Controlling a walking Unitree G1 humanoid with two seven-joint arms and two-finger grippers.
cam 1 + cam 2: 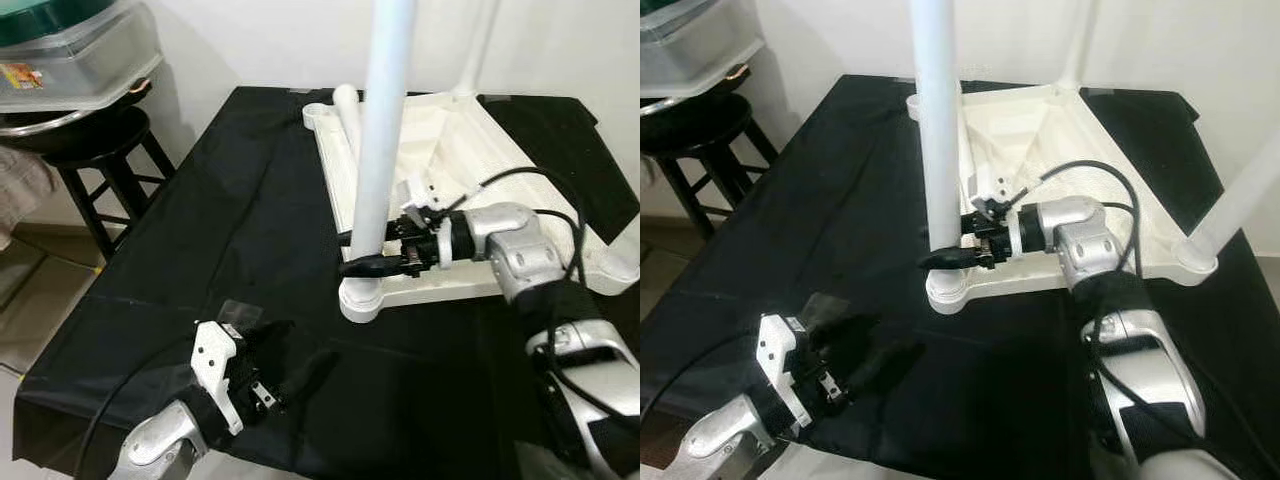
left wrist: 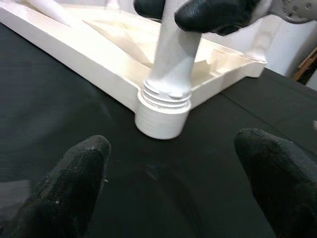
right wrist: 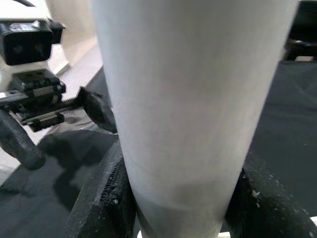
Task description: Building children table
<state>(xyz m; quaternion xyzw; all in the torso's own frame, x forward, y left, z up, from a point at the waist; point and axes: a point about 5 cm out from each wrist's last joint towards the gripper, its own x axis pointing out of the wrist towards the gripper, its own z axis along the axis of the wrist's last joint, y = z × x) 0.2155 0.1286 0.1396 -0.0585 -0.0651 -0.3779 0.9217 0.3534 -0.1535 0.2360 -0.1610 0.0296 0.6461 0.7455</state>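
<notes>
A white children's table top (image 1: 455, 135) lies upside down on a black cloth (image 1: 220, 230). One white leg (image 1: 385, 120) stands upright in the near left corner socket (image 1: 362, 298); thread shows at its base (image 2: 166, 94). My right gripper (image 1: 358, 253) is shut on this leg just above the socket, with a finger (image 3: 106, 198) pressed to each side. My left gripper (image 1: 295, 362) hovers open over the cloth in front of that corner, its fingers (image 2: 74, 178) wide apart and holding nothing. Two more legs (image 1: 1240, 195) stand at the right corners.
Another white leg (image 1: 347, 110) leans at the far left corner of the table top. Left of the cloth, a black stool (image 1: 95, 150) carries a clear plastic bin (image 1: 70, 50) with a green lid. The cloth's front edge (image 1: 60, 400) is near my left arm.
</notes>
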